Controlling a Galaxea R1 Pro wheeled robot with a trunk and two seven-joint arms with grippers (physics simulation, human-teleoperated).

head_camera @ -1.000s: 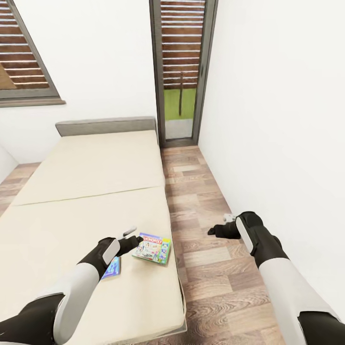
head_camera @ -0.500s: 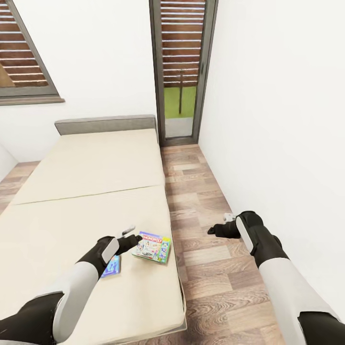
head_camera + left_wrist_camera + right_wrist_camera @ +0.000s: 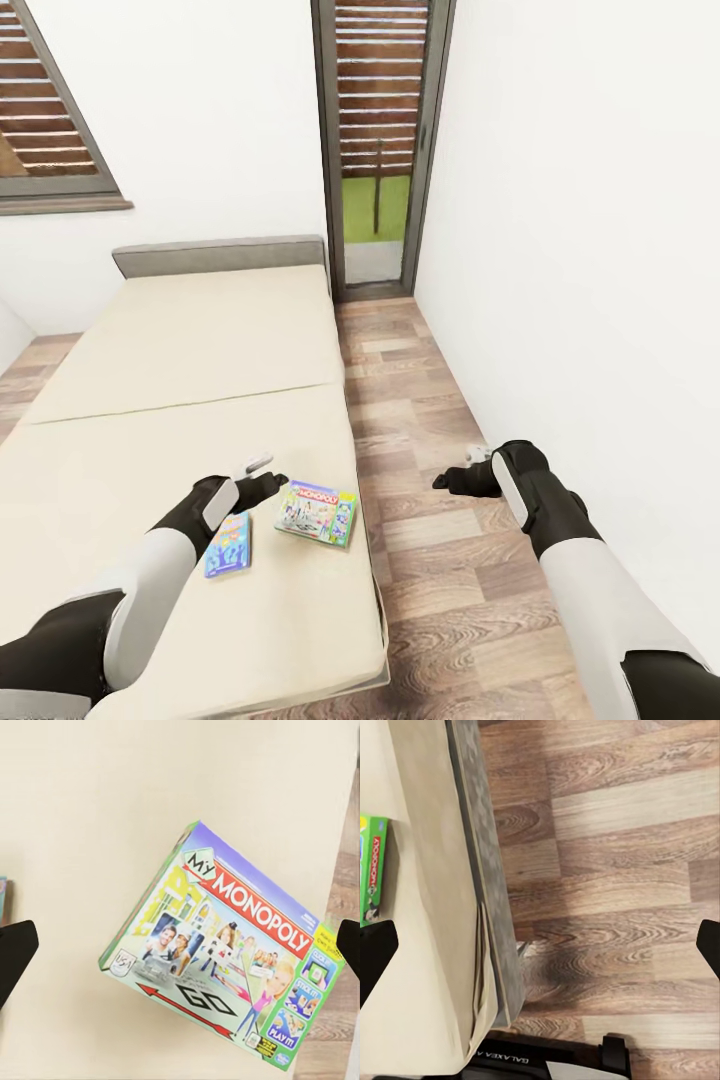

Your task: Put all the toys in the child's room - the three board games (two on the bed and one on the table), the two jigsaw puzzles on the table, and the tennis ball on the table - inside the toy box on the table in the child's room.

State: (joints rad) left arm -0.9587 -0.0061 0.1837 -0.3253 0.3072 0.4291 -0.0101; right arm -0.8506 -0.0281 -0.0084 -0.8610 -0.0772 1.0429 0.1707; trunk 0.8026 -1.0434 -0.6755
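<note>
Two board games lie flat near the foot of the bed (image 3: 190, 350). The green My Monopoly box (image 3: 317, 513) is close to the bed's right edge, and a smaller blue game box (image 3: 229, 543) lies to its left. My left gripper (image 3: 262, 478) hovers open just above and left of the Monopoly box. In the left wrist view the Monopoly box (image 3: 225, 960) sits between the widely spread fingertips (image 3: 15, 952), untouched. My right gripper (image 3: 462, 472) hangs open over the wooden floor beside the bed, holding nothing. The right wrist view catches the Monopoly box's edge (image 3: 371, 866).
A strip of wooden floor (image 3: 420, 400) runs between the bed and the white right wall (image 3: 580, 250). A glass door with slatted shutters (image 3: 375, 150) stands at the far end, and the grey headboard (image 3: 220, 256) is against the back wall. My base (image 3: 547, 1061) is near the bed's corner.
My left arm has moved slightly forward, uncovering the blue game box. The head view has shifted slightly. The right arm has stayed in place.
</note>
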